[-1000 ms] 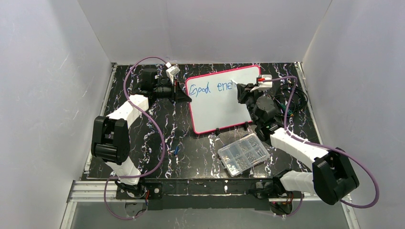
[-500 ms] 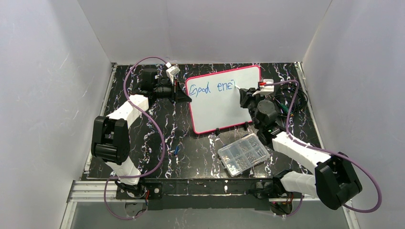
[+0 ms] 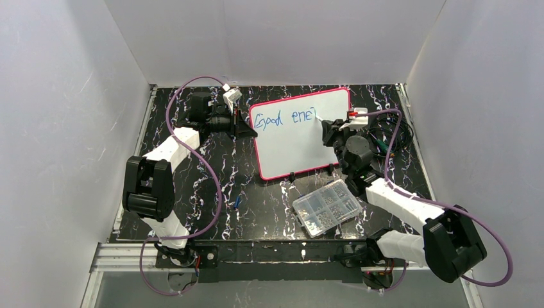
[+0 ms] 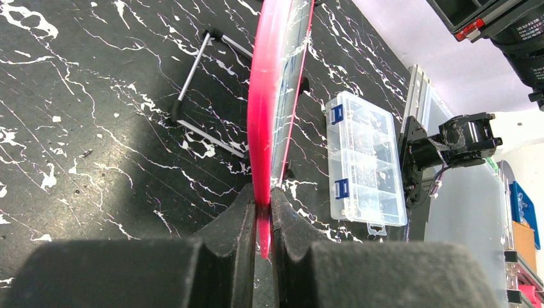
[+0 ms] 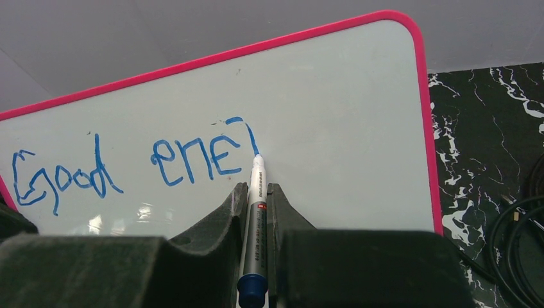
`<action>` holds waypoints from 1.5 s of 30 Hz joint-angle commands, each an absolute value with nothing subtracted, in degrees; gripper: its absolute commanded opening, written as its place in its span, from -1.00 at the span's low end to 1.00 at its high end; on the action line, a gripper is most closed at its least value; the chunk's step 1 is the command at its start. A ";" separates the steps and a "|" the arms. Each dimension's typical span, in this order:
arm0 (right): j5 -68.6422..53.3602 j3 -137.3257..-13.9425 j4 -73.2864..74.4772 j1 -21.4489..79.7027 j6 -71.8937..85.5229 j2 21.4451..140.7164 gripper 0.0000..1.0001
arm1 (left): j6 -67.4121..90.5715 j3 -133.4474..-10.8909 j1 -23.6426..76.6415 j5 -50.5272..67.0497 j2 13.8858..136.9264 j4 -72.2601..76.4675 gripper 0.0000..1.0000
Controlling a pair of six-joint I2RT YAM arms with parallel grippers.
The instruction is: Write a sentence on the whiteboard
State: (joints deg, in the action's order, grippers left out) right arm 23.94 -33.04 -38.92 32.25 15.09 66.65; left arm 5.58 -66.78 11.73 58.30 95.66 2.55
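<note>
two grippers share the work. the left gripper (image 4: 260, 217) pinches the whiteboard (image 3: 295, 144) at the back of the table (image 3: 263, 212) so it cannot slide. the right gripper (image 5: 256, 189) squeezes a marker (image 5: 255, 237), tip on the sentence (image 5: 192, 160).

Bright, even overhead light. Soft shadow on the black white-veined table (image 4: 138, 154) beside the pink-framed white whiteboard (image 4: 263, 115); faint glare on its face; near pads of the left claw (image 4: 260, 205) blurred.

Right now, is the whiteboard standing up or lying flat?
Standing up, leaning back: the whiteboard rests on its black feet, and the left pincer clamps its pink edge.
</note>
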 commanded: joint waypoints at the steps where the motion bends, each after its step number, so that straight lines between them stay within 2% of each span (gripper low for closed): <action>1: 25.23 -35.35 -43.44 31.99 15.56 67.95 -0.97 | 5.10 -67.75 11.69 60.47 91.23 2.64 -1.00; 23: 29.34 -35.58 -45.06 31.99 13.26 68.14 -0.97 | 4.93 -67.76 11.69 60.55 91.18 2.64 -1.00; 35: 27.70 -35.64 -44.62 31.99 13.28 68.14 -0.97 | 4.94 -67.76 11.69 60.23 91.15 2.55 -1.00; 45: 26.69 -35.35 -40.58 31.99 12.87 62.71 -0.97 | 4.84 -67.76 11.69 59.09 90.83 2.30 -1.00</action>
